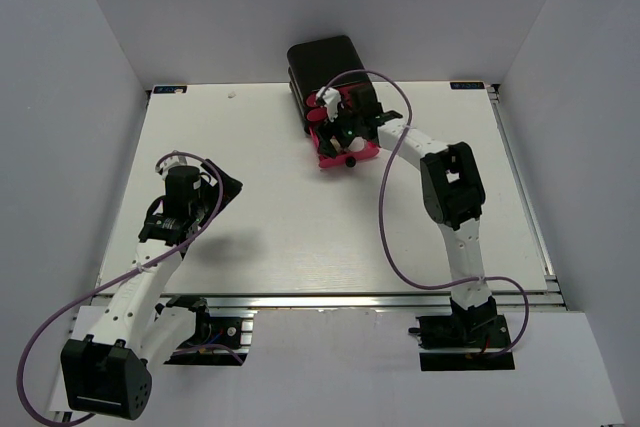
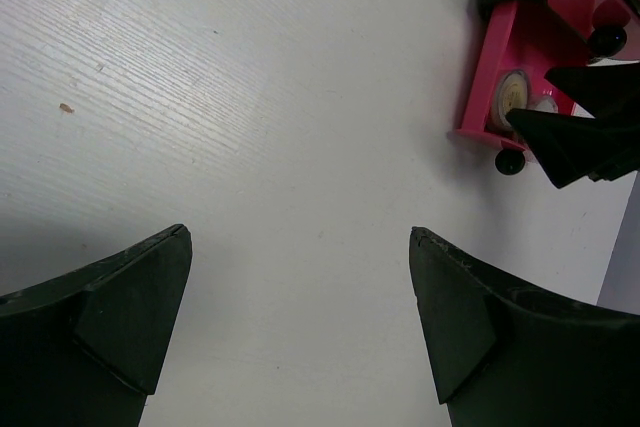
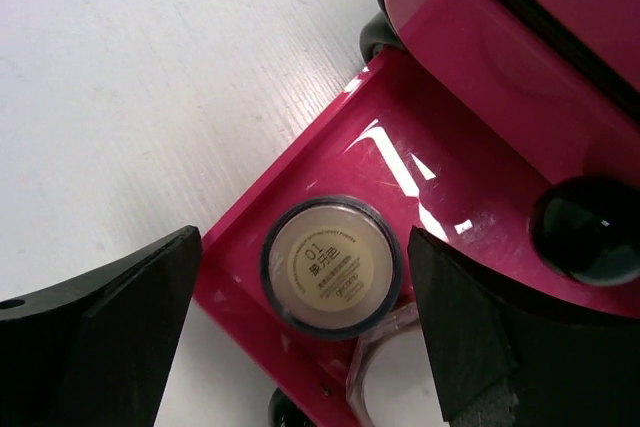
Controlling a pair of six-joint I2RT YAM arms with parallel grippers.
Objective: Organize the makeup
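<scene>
Well to the left of the open pink drawer, the left fingers hang spread wide over bare desk, holding nothing. In the drawer itself, which is pulled out from the black box, the round compact lies flat, label up, close to the drawer's left wall. A pale flat case sits just beside it, toward the drawer's front edge, and I cannot tell whether the two touch. The right fingers stand apart above the drawer, one to each side of the compact, gripping nothing. While the compact rests on the drawer floor, the step in hand looks like closing on it to grip or adjust it. To do that well, the right fingers should close around the compact, and neither one should drag the drawer's left wall. To the right of the drawer's floor, the shut drawer front above it carries a black knob, so any later lift should clear that knob before any sideways swing.
</scene>
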